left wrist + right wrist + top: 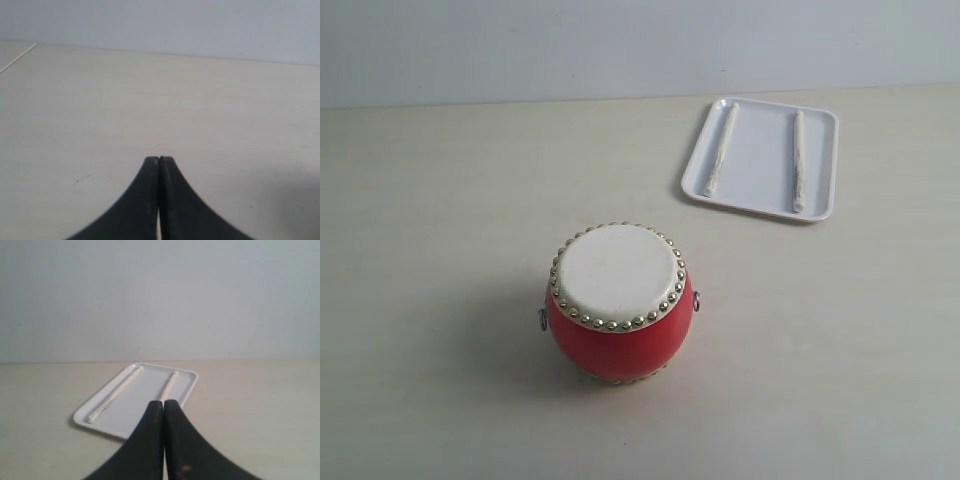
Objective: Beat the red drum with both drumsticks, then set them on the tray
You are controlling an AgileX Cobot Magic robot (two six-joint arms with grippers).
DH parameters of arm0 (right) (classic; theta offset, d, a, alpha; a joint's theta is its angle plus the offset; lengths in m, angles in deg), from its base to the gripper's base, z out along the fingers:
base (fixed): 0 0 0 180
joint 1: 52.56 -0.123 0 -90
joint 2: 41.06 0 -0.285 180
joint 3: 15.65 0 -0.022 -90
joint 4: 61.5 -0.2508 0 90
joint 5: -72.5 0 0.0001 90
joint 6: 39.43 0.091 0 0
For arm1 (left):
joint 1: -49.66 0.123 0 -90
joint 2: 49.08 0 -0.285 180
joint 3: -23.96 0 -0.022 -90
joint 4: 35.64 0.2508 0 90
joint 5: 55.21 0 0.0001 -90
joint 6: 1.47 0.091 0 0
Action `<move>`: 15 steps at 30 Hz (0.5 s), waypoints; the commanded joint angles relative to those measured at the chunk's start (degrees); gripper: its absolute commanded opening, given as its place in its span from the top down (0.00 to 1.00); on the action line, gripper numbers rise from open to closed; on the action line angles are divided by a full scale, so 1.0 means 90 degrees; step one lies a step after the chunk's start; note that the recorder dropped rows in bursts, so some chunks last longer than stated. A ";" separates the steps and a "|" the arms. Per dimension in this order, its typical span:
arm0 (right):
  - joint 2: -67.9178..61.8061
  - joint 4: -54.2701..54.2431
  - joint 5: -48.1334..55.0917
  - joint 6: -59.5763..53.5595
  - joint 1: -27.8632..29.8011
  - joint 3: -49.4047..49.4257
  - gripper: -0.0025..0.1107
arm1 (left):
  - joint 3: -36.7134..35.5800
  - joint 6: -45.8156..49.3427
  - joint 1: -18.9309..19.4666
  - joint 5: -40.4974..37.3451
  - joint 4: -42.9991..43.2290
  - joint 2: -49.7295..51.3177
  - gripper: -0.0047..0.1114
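Observation:
The red drum (619, 302) stands upright near the middle of the table, its cream drumhead facing up. The white tray (761, 158) lies at the back right with two drumsticks on it, one along its left side (722, 148) and one along its right side (799, 160). In the right wrist view the tray (145, 397) and both drumsticks, one (115, 394) and the other (170, 384), lie beyond my right gripper (163, 402), which is shut and holds nothing. My left gripper (159, 158) is shut over bare table. Neither gripper shows in the exterior view.
The pale table (440, 220) stretches to a light wall at the back. A table edge (17, 59) shows in the left wrist view.

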 commanded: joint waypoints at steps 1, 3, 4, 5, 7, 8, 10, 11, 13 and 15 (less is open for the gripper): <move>0.0244 0.0117 -0.0856 -0.0185 -0.0002 0.0497 0.98 | -0.0020 0.0012 0.0015 0.0035 -0.0028 -0.0041 0.96; 0.0286 0.0117 -0.1223 -0.0198 -0.0002 0.0497 0.98 | -0.0020 0.0012 0.0015 0.0035 -0.0028 -0.0041 0.96; 0.0318 0.0106 -0.1281 -0.0257 -0.0002 0.0497 0.98 | -0.0020 0.0012 0.0015 0.0035 -0.0028 -0.0041 0.96; 0.0356 0.0057 -0.1354 -0.0286 -0.0002 0.0497 0.98 | -0.0020 0.0012 0.0015 0.0035 -0.0028 -0.0041 0.96; 0.0492 -0.0130 -0.1412 -0.0358 -0.0002 0.0497 0.98 | -0.0020 0.0012 0.0015 0.0035 -0.0028 -0.0041 0.96; 0.0606 -0.0175 -0.1412 -0.0358 -0.0002 0.0497 0.98 | -0.0020 0.0012 0.0015 0.0035 -0.0028 -0.0041 0.96; 0.0922 -0.0175 -0.1368 -0.0358 -0.0002 0.0497 0.98 | -0.0020 0.0012 0.0015 0.0035 -0.0028 -0.0041 0.96; 0.1068 -0.0175 -0.1325 -0.0358 -0.0002 0.0497 0.98 | -0.0020 0.0012 0.0015 0.0035 -0.0028 -0.0041 0.96; 0.1456 -0.0175 -0.1245 -0.0358 -0.0002 0.0497 0.98 | -0.0020 0.0012 0.0015 0.0035 -0.0028 -0.0041 0.96; 0.1805 -0.0175 -0.1087 -0.0358 -0.0002 0.0497 0.98 | -0.0020 0.0012 0.0015 0.0035 -0.0028 -0.0041 0.96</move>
